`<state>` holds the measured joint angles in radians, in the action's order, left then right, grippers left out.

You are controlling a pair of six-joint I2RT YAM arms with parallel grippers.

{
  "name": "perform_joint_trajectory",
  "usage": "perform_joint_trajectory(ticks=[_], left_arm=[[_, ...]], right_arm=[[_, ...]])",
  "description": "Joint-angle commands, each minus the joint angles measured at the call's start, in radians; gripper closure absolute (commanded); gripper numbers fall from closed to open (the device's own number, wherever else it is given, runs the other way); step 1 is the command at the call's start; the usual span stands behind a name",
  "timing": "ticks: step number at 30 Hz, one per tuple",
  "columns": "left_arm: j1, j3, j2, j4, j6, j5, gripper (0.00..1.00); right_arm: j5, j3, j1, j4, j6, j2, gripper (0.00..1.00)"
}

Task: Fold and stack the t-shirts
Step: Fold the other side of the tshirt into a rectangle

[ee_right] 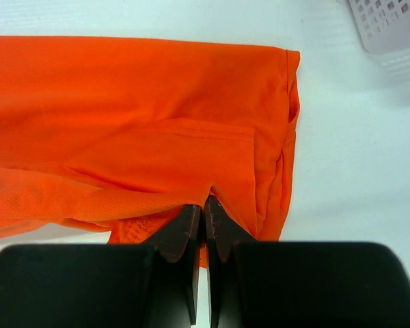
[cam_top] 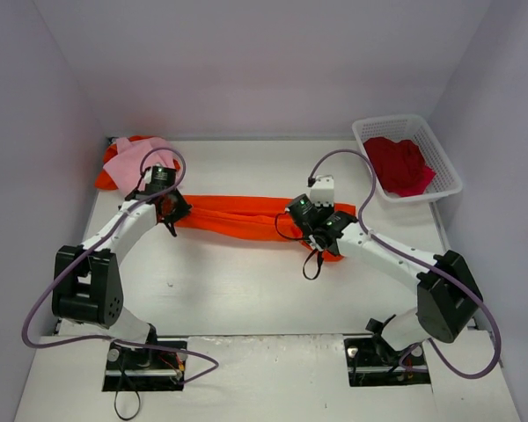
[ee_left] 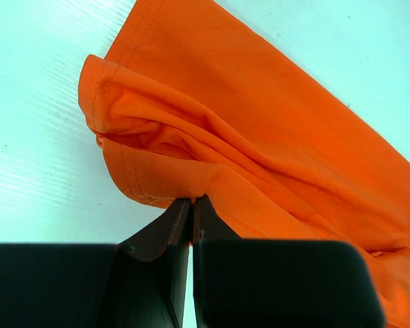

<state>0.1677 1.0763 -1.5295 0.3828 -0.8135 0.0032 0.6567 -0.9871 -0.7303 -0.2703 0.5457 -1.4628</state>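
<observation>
Our left gripper (ee_left: 191,201) pinches 1 end of the orange t-shirt (ee_left: 260,130). Our right gripper (ee_right: 203,203) pinches its other end.

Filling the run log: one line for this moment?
left pincer: shut on orange shirt | right pincer: shut on orange shirt | red shirt: in basket

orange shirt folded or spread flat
Folded: the bright orange cloth t-shirt lies as a narrow band with overlapping layers, its ends pinched by the left gripper and right gripper.
</observation>
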Motion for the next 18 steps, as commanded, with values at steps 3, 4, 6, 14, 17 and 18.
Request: perform_joint_trajectory(ticks=[3,4,6,14,17,18], left_arm=[[-0.016,0.071,0.002,-0.039,0.025,-0.003,1.0],[-0.017,0.079,-0.003,-0.039,0.028,-0.003,1.0],[-0.02,0.082,-0.006,-0.039,0.028,-0.003,1.0],[-0.037,0.099,-0.041,-0.047,0.034,-0.003,1.0],[-0.039,0.103,-0.047,-0.05,0.034,0.001,1.0],[-0.039,0.105,-0.049,-0.05,0.034,0.021,1.0]], right_arm=[[0.017,-0.053,0.022,0.043,-0.032,-0.001,1.0],[0.008,-0.054,0.026,0.046,-0.036,-0.004,1.0],[0.003,-0.055,0.031,0.055,-0.041,-0.013,1.0],[-0.019,-0.061,0.065,0.085,-0.067,-0.039,1.0],[-0.023,-0.068,0.074,0.091,-0.072,-0.034,1.0],[-0.025,-0.07,0.074,0.089,-0.075,-0.031,1.0]])
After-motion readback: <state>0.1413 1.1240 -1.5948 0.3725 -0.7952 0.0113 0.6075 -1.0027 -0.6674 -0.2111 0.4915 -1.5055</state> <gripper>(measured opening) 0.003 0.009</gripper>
